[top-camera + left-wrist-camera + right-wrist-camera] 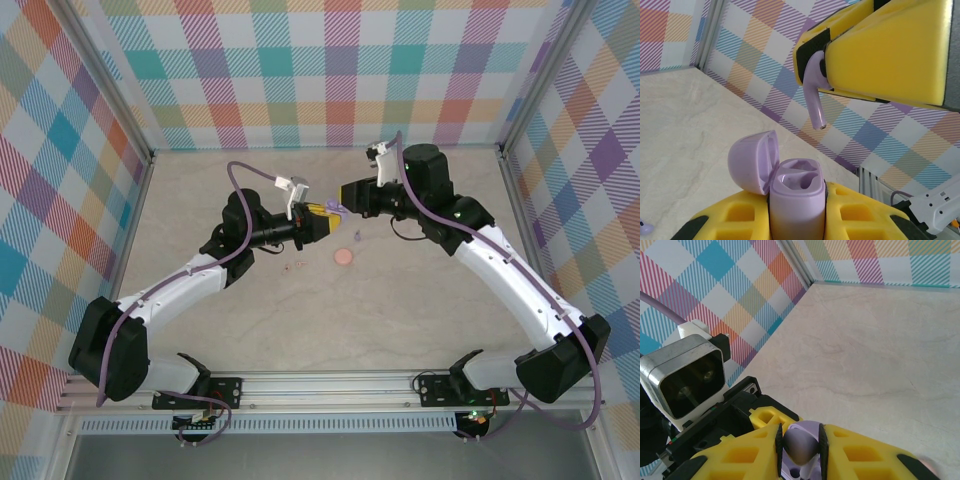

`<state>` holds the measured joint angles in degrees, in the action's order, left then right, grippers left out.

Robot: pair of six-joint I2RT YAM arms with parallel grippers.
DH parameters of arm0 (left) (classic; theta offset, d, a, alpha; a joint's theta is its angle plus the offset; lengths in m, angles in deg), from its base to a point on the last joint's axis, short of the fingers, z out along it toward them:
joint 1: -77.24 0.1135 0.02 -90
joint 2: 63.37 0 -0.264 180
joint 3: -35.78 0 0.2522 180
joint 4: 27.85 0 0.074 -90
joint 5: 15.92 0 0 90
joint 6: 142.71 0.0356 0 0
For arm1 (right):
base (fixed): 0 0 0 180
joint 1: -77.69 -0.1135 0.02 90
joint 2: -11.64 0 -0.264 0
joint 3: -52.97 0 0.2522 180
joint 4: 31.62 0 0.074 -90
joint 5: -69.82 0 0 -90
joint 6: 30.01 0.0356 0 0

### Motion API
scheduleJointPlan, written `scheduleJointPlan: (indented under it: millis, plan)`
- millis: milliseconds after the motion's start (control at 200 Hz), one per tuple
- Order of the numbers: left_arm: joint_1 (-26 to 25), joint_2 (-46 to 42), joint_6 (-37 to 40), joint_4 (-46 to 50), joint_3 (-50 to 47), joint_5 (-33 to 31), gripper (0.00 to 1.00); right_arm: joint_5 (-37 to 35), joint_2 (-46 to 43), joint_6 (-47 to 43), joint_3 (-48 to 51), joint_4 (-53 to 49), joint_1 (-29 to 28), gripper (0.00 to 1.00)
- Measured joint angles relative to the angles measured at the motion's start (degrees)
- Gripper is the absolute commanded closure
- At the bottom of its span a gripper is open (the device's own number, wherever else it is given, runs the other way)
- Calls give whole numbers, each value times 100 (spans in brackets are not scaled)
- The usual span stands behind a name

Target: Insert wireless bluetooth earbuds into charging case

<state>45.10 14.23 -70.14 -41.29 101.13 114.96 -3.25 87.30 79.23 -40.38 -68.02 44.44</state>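
Observation:
My left gripper (797,210) is shut on the lilac charging case (795,192), held upright with its lid (752,160) swung open to the left and both sockets bare. Just above it, my right gripper (800,442) is shut on a purple earbud (814,92) whose stem points down, a short gap above the case mouth. The earbud's head (800,444) sits between the right gripper's black pads. In the top view the two grippers meet nose to nose, left gripper (320,214) and right gripper (346,194), above the table's middle. Another purple earbud (357,237) lies on the table.
A round pink disc (343,257) lies on the table just in front of the grippers. Small pale pink bits (291,267) lie left of it. Checked walls (320,70) close in the back and sides. The left wrist camera (687,375) sits close to the right fingers.

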Motion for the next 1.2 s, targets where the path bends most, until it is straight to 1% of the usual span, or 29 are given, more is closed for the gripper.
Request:
scheduleJointPlan:
  millis: [870, 1205]
  plan:
    - [0, 0, -221, -190, 0, -4, 89, 2, 114, -2, 0, -7, -94, 73]
    - [-2, 0, -275, -195, 0, -149, 89, 2, 114, -4, 0, -11, -98, 73]
